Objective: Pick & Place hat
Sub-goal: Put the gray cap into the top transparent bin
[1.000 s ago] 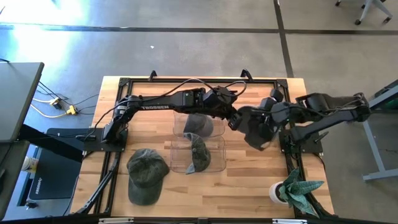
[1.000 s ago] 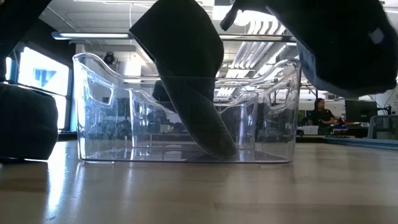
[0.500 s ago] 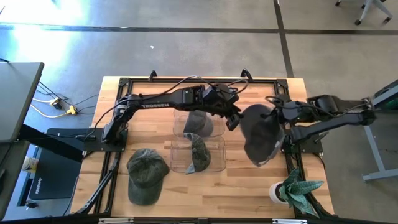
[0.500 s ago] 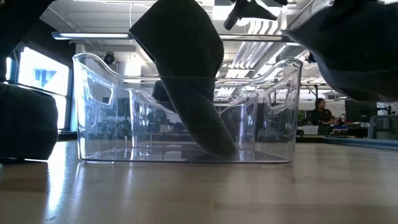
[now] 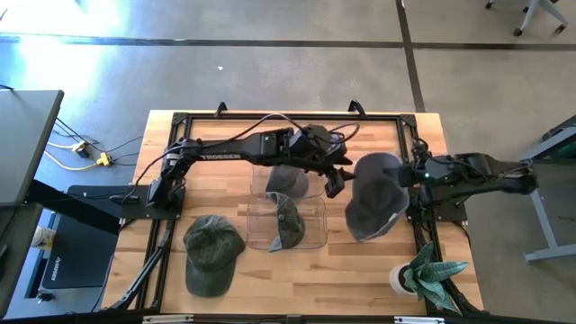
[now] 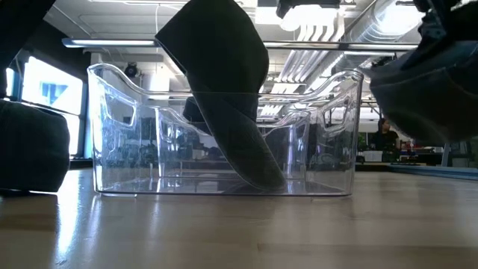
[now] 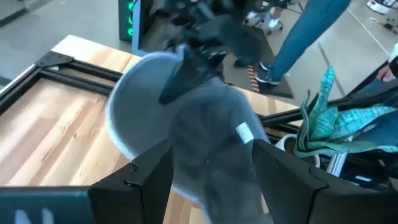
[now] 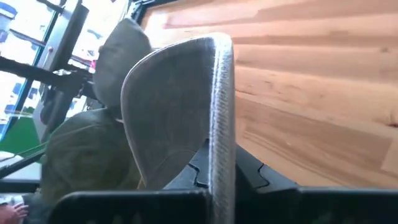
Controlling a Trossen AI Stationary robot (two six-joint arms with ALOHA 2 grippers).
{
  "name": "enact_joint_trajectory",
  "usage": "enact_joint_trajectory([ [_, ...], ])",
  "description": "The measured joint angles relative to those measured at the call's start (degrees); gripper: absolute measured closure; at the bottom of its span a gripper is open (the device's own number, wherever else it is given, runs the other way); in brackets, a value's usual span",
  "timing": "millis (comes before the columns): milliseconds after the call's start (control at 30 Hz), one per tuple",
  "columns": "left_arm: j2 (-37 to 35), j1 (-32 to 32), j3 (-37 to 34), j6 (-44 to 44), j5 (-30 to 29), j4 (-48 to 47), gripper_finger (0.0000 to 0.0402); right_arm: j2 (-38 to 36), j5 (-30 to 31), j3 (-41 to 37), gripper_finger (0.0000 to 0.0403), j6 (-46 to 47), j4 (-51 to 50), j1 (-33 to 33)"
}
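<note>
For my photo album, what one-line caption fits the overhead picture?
Right gripper holds a grey cap by its brim above the table, left gripper open beside it.

White capitals reading "TROSSEN" ran along the left arm (image 5: pixel 225 151) in the high view. A small white tag (image 7: pixel 244 132) was sewn on the grey hat (image 7: pixel 205 134), but nothing on it could be read.

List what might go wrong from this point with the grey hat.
1. The right gripper pinches only the brim of the grey hat, so the dangling crown may slip free.
2. The left gripper hovers open close beside it and may snag it.
3. Both clear bins already hold hats; this one may not seat.
</note>
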Motion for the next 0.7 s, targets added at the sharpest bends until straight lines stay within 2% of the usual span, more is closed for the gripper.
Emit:
enact_joint_trajectory([
  [333, -2.37, -3.93, -0.04, 9.72, -5.62, 2.55, 0.0191, -3.27, -1.43, -14.65, 0.0397, 9.68, 5.34, -0.65],
  [700, -2.37, -4.57, -0.02, 8.24, -7.70, 1.95, 0.0191, -4.00, -7.12, -25.38, 0.0382, 11.29, 14.51, -6.45],
])
